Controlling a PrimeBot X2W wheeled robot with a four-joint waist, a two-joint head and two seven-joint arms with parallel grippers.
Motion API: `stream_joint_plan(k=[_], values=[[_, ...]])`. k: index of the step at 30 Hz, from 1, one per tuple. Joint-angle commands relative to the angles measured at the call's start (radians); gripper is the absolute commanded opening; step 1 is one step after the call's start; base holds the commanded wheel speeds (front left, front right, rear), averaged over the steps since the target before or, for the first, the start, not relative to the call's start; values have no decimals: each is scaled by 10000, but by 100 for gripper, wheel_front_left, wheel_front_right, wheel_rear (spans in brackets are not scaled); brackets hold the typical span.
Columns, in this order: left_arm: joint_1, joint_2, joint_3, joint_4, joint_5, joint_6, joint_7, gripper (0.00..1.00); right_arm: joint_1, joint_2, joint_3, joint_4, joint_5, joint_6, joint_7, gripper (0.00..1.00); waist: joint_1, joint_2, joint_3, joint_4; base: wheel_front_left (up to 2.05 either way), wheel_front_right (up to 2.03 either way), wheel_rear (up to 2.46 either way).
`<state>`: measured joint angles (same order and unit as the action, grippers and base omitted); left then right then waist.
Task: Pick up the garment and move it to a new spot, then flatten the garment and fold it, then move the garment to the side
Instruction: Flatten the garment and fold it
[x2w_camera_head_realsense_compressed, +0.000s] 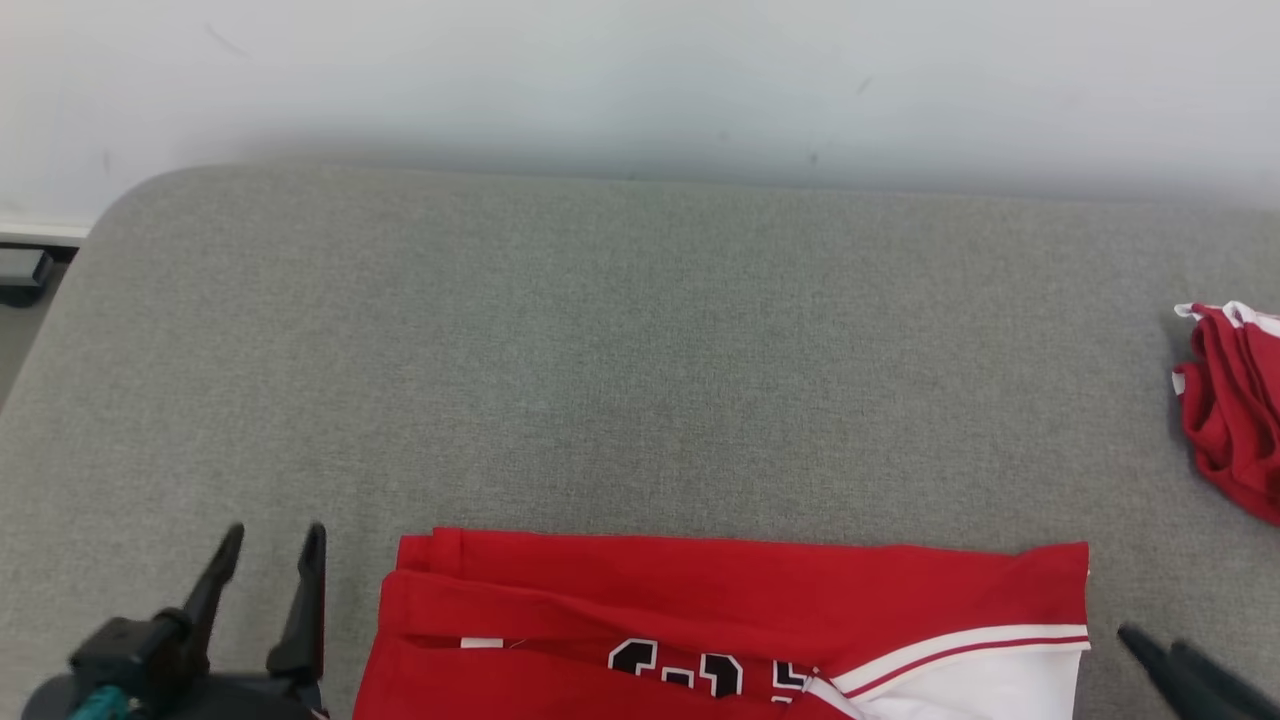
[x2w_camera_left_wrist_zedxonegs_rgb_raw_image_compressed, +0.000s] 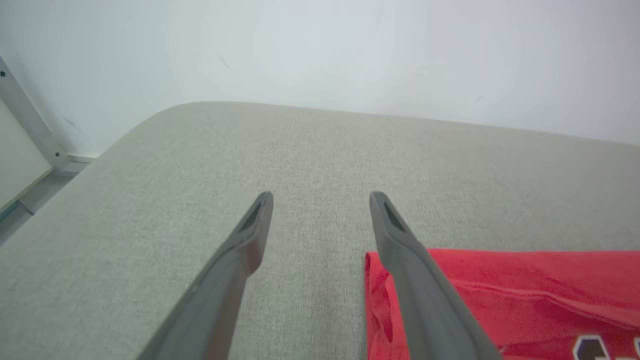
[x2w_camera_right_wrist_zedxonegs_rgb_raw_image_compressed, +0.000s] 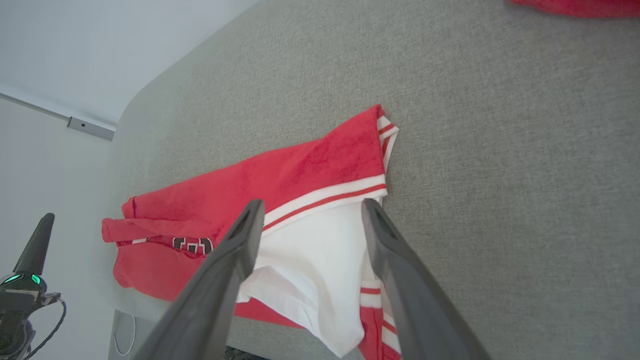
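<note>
The garment (x2w_camera_head_realsense_compressed: 700, 600) is a red jersey with white trim and black number print. It lies folded and flat along the near edge of the grey padded surface (x2w_camera_head_realsense_compressed: 640, 380). My left gripper (x2w_camera_head_realsense_compressed: 275, 535) stands open just left of the jersey's left edge, and in the left wrist view its fingers (x2w_camera_left_wrist_zedxonegs_rgb_raw_image_compressed: 321, 200) hold nothing, with the garment (x2w_camera_left_wrist_zedxonegs_rgb_raw_image_compressed: 525, 290) beside the right finger. My right gripper (x2w_camera_right_wrist_zedxonegs_rgb_raw_image_compressed: 312, 205) is open above the white panel of the garment (x2w_camera_right_wrist_zedxonegs_rgb_raw_image_compressed: 300, 175), nothing pinched; its dark fingers (x2w_camera_head_realsense_compressed: 1150, 640) show at the jersey's right end.
A second red garment (x2w_camera_head_realsense_compressed: 1235, 400) lies bunched at the right edge of the surface. A white wall (x2w_camera_head_realsense_compressed: 640, 80) rises behind the surface. The surface's rounded left corner (x2w_camera_head_realsense_compressed: 130, 210) drops to the floor. The jersey lies just inside the near edge (x2w_camera_right_wrist_zedxonegs_rgb_raw_image_compressed: 350, 320).
</note>
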<state>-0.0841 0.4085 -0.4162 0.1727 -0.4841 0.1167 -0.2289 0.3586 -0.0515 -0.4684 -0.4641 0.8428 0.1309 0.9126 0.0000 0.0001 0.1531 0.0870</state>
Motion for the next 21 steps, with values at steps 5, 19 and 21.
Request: stream_joint_plan(k=[5,19,21], values=[[220,-144,620,-1599,-435,364,-201,100,-975,-2,498,291,-684,-5,-2604,100,0,-1,-535,130,0,0,0],[-188,-673,753,-2043,-994,631,211,100,-2418,-10,2922,2915,-1397,-3,-7364,100,0,-1,-1338,42,0,0,0],[-236,-659,667,-1980,-1083,519,338,100,-2583,-8,3168,3315,-1618,-3,-7863,100,0,-1,-1422,32,0,0,0]])
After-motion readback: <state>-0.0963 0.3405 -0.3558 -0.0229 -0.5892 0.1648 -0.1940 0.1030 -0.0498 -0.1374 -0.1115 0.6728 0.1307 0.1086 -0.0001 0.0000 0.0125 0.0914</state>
